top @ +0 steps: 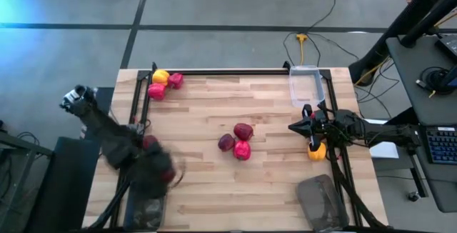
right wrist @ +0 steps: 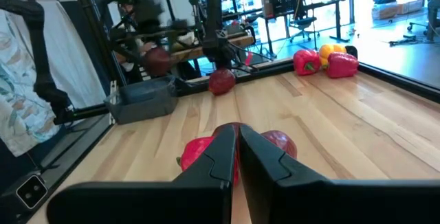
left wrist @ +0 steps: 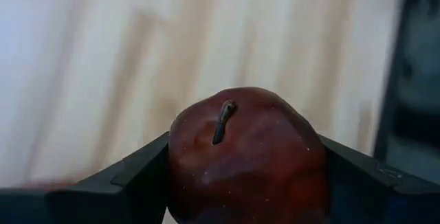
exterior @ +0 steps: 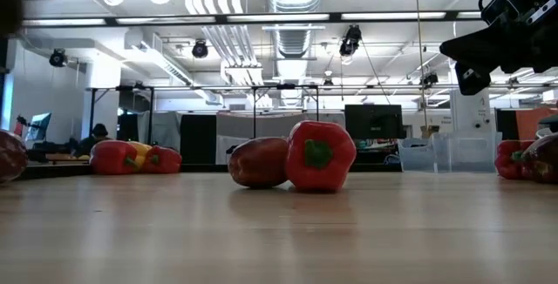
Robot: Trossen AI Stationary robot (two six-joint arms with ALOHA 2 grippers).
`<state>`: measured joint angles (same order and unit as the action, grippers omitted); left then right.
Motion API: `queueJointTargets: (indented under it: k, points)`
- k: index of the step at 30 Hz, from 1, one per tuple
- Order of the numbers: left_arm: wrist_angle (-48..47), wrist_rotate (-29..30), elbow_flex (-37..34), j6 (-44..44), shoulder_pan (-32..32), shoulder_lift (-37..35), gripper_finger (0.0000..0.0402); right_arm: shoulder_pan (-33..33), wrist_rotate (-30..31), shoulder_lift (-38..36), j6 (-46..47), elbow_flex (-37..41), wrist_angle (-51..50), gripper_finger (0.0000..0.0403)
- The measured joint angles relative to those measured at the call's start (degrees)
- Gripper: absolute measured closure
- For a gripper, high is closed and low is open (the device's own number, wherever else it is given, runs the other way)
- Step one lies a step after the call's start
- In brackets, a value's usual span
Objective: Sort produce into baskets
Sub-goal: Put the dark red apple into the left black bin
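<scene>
My left gripper (top: pixel 163 172) is at the table's near left and is shut on a dark red apple (left wrist: pixel 244 155), beside a dark basket (top: pixel 146 215). Another apple (top: pixel 150 142) lies close by on the table. Two apples (top: pixel 226 143) and a red pepper (top: pixel 242 150) rest together mid-table. A yellow pepper (top: pixel 161 77) and two red peppers (top: pixel 175 81) lie at the far left corner. My right gripper (top: pixel 293 127) is shut and empty at the right side and points toward the middle group. A yellow-orange fruit (top: pixel 316 151) lies by it. My left gripper pinches the apple's two opposite sides (left wrist: pixel 180 162) between its two fingers (left wrist: pixel 137 176), with the stem (left wrist: pixel 221 121) turned toward the wrist camera. In the right wrist view the apple (right wrist: pixel 157 60) is lifted clear, above the dark basket (right wrist: pixel 141 100).
A clear basket (top: pixel 305 86) stands at the far right. A second dark basket (top: pixel 321 201) stands at the near right. A black frame rail (top: pixel 228 71) runs along the far edge. Bare wood lies between the middle group and the near edge.
</scene>
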<state>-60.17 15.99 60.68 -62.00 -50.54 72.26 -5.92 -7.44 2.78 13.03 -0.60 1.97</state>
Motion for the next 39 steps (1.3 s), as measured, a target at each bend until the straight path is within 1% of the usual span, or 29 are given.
queueJointTargets:
  k: [3,6,9,14,17,21,24,31,35,39]
  points:
    - [-1.4,-0.5,-1.5,-4.5,-10.8,0.2,0.012,0.0,0.0,0.0,0.0,0.0,0.0,0.039]
    - [-1.3,-0.5,-2.4,-9.9,-18.0,0.2,0.0119,0.0,0.0,0.0,0.0,0.0,0.0,0.039]
    - [-1.1,1.0,-3.7,-14.3,-22.3,0.3,0.0119,0.0,0.0,0.0,0.0,0.0,0.0,0.039]
    - [0.8,5.9,-7.9,-20.5,-26.4,1.8,0.0119,0.0,0.0,0.0,0.0,0.0,0.0,0.039]
    - [3.7,8.4,-11.9,-23.9,-27.5,1.9,0.0119,0.0,0.0,0.0,0.0,0.0,0.0,0.039]
    - [8.0,8.6,-16.8,-26.2,-27.4,1.9,0.0112,0.0,0.0,0.0,0.0,0.0,0.0,0.039]
    - [10.1,8.5,-18.6,-27.3,-27.4,1.9,0.0099,0.0,0.0,0.0,0.0,0.0,0.0,0.039]
    - [9.2,8.2,-18.8,-27.9,-27.4,1.8,0.0066,0.0,0.0,0.0,0.0,0.0,0.0,0.039]
    - [7.0,3.8,-17.4,-28.2,-27.0,1.7,0.0049,0.0,0.0,0.0,0.0,0.0,0.0,0.039]
    - [3.9,3.2,-15.0,-27.9,-27.0,1.4,0.0034,0.0,0.0,0.0,0.0,0.0,0.0,0.039]
